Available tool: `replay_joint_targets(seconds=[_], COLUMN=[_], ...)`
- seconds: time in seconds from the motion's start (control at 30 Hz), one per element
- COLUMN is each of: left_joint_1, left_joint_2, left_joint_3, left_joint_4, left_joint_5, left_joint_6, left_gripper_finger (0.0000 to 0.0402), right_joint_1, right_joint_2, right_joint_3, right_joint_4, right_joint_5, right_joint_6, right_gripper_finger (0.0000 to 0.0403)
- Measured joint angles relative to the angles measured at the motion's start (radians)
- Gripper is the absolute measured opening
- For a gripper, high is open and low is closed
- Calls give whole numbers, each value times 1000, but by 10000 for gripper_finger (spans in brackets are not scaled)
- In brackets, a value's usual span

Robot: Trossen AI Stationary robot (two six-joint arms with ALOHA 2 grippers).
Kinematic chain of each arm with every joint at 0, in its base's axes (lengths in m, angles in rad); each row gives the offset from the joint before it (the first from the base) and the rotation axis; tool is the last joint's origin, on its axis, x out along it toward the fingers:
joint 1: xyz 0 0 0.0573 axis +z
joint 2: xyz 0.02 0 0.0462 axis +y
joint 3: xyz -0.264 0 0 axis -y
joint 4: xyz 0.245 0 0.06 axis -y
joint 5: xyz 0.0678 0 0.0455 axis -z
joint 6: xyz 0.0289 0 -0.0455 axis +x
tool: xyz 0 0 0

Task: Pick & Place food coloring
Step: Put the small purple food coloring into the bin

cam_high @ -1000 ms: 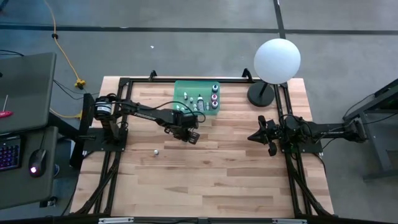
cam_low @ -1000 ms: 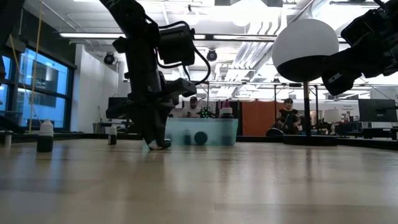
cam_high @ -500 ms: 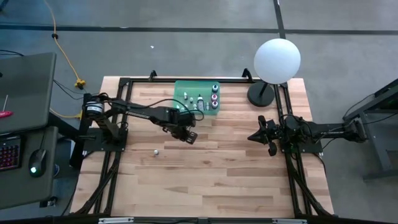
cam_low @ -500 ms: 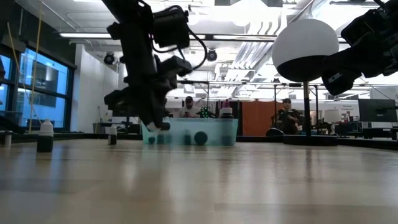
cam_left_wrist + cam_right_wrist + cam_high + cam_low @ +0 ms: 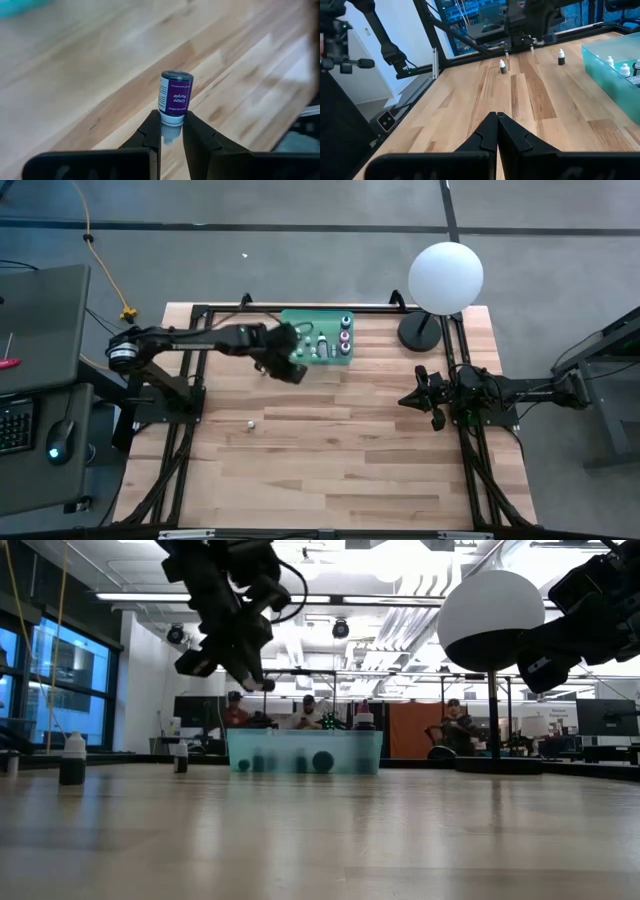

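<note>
We see the left hand (image 5: 171,131) pinched narrow on a small food coloring bottle (image 5: 175,98), gripping it at its whitish cap so the purple-labelled body sticks out beyond the fingertips, clear of the wooden counter (image 5: 340,450). From above, that hand (image 5: 283,362) sits at the near left corner of the green tray (image 5: 294,320), and in the low view it (image 5: 255,680) is raised well above the tray (image 5: 304,751), with the bottle's dark body just showing at its tip. Inside the tray we can make out several more bottles (image 5: 345,334), some with pink tops. One tiny bottle (image 5: 250,422) stands alone on the bare counter, well apart from the tray, and two more (image 5: 72,760) stand near the counter's far left edge in the low view. The right hand (image 5: 416,398) waits at the right side of the counter, below the white globe lamp (image 5: 446,277); its fingers (image 5: 481,135) are pressed together with nothing between them.
</note>
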Motion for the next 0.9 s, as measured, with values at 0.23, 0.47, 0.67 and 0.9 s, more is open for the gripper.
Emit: replay_joint_targets(seconds=[0.23,0.47,0.67,0.9], left_joint_1=[162,337,476,565], left_joint_2=[-28,-28,-5,98], left_joint_3=[0,0,3,2], left_joint_4=[85,275,385,391], left_joint_5=[185,460,644,768], left_joint_6=[22,-133,-269,-315], left_gripper_finger=[40,40,40,40], right_joint_1=[0,0,0,0], right_joint_2=[0,0,0,0], right_joint_3=[0,0,0,0], right_joint_4=[1,1,2,2], right_joint_5=[0,0,0,0], right_joint_6=[0,0,0,0], right_gripper_finger=[0,0,0,0])
